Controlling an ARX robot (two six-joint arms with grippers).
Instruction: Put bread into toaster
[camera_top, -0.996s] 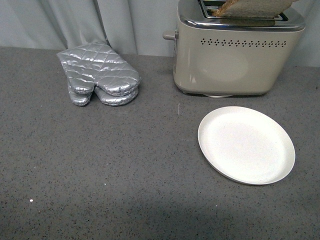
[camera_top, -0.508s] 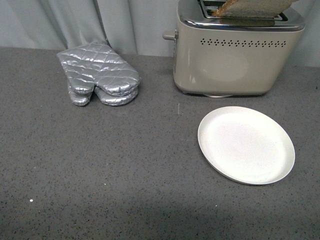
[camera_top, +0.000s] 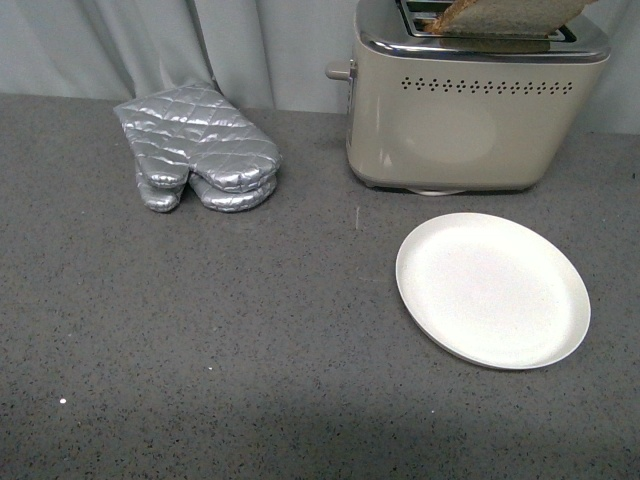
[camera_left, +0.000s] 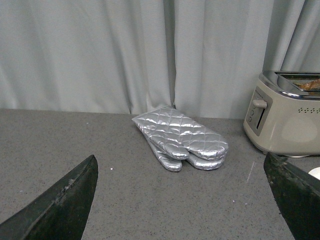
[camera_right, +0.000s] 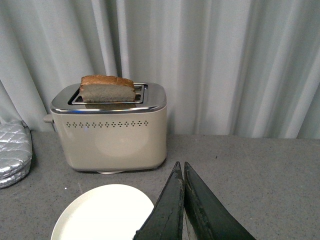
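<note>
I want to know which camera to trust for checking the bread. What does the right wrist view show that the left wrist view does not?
Only the right wrist view shows the bread plainly, standing in the toaster slot, most of the plate, and the shut right gripper. Only the left wrist view shows the whole oven mitts and the open left gripper. Both show the toaster, curtain and grey counter.

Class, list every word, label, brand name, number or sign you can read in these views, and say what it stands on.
None: no readable text shows in any view.
The toaster bears only a row of vent holes; its side controls are too small to read.
The oven mitts and plate are unmarked.
</note>
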